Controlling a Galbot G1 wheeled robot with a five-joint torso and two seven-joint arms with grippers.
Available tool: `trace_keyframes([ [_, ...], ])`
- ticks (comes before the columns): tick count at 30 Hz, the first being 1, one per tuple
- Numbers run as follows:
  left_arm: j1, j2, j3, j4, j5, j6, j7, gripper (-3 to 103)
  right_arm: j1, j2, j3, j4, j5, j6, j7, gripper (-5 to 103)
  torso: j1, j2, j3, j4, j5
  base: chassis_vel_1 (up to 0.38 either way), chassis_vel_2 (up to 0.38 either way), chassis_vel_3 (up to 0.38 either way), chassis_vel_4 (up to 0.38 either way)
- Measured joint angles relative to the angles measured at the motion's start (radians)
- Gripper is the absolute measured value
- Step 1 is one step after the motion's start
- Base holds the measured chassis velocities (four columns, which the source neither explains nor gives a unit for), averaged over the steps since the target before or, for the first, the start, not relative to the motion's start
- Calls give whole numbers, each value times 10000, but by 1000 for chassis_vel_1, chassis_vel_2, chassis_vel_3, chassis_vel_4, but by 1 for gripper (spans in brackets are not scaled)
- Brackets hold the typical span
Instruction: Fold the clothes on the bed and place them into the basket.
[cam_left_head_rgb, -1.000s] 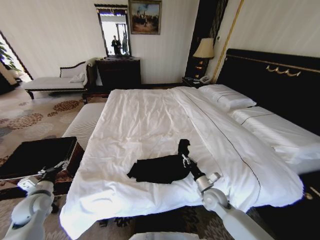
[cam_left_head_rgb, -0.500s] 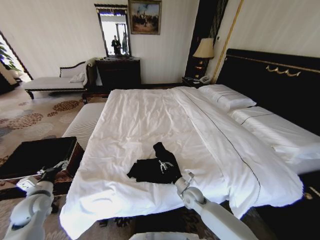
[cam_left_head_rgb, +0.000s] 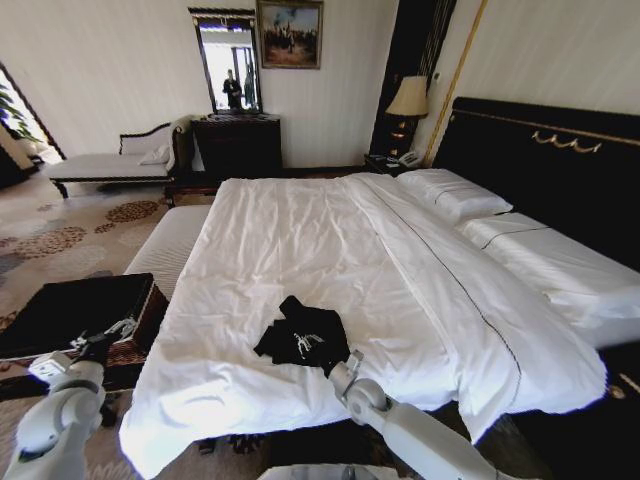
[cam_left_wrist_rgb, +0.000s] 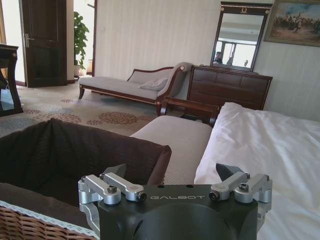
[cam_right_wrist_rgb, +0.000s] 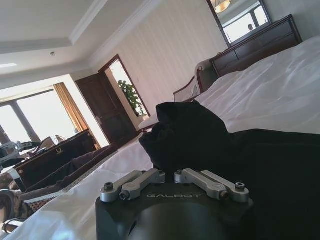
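The black clothes (cam_left_head_rgb: 318, 332) lie bunched near the foot edge of the white bed (cam_left_head_rgb: 300, 220). My right gripper (cam_left_head_rgb: 305, 330) reaches in from the lower right and is shut on a raised fold of the clothes (cam_right_wrist_rgb: 190, 130), holding it over the rest of the garment. In the right wrist view the gripper (cam_right_wrist_rgb: 170, 169) has its fingers pressed together under the black lump. My left gripper (cam_left_wrist_rgb: 172, 170) hangs open over the brown wicker basket (cam_left_wrist_rgb: 75, 150), which stands left of the bed (cam_left_head_rgb: 80, 310).
A long white striped bench (cam_left_head_rgb: 172, 245) runs along the bed's left side beyond the basket. A chaise lounge (cam_left_head_rgb: 110, 165) and a dark dresser with mirror (cam_left_head_rgb: 235, 140) stand at the far wall. Pillows (cam_left_head_rgb: 455, 192) and a black headboard (cam_left_head_rgb: 540, 150) are on the right.
My right gripper has carried the lifted fold of the clothes leftward across the garment, and the right arm has swung left with it. The left arm has stayed put.
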Motion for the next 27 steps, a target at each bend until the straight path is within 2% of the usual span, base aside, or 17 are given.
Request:
trace_keyframes([
  [11, 42, 19, -33, -92, -6, 3, -4, 100, 307, -19, -491, -45, -53, 17, 69, 2, 0, 0, 0, 0, 2, 0, 0, 0, 0],
  [14, 54, 9, -36, -92, -8, 3, -8, 100, 280, -78, -529, -103, -206, 49, 354, -1, 0, 0, 0, 1, 2, 0, 0, 0, 0],
  [15, 56, -4, -36, -93, -8, 3, -9, 100, 259, -117, -530, -96, -246, 76, 358, 3, 0, 0, 0, 1, 2, 0, 0, 0, 0],
  [17, 56, -6, -36, -93, -8, 3, -10, 100, 255, -128, -532, -89, -257, 84, 359, 3, 0, 0, 0, 1, 2, 0, 0, 0, 0],
  [18, 57, -24, -24, -93, -8, 5, -14, 100, 215, -211, -539, 36, -337, 148, 341, 14, 0, 0, 0, 0, 2, 0, 0, 0, 0],
  [19, 58, -36, -15, -92, -8, 7, -14, 100, 189, -276, -543, 148, -392, 190, 303, 19, 0, 0, 0, 0, 2, 0, 0, 0, 0],
  [21, 58, -47, -7, -92, -9, 10, -14, 100, 166, -366, -549, 285, -473, 246, 249, 19, 0, 0, 0, 0, 2, 0, 0, 0, 0],
  [25, 69, -76, -17, -92, -8, 13, -28, 100, 157, -634, -498, 698, -584, 576, -111, 41, 0, 0, 0, 0, 1, 0, 0, 0, 0],
  [27, 79, -77, -33, -92, -9, 13, -31, 100, 165, -658, -435, 800, -505, 634, -201, 41, 0, 0, 0, 0, 2, 0, 0, 0, 0],
])
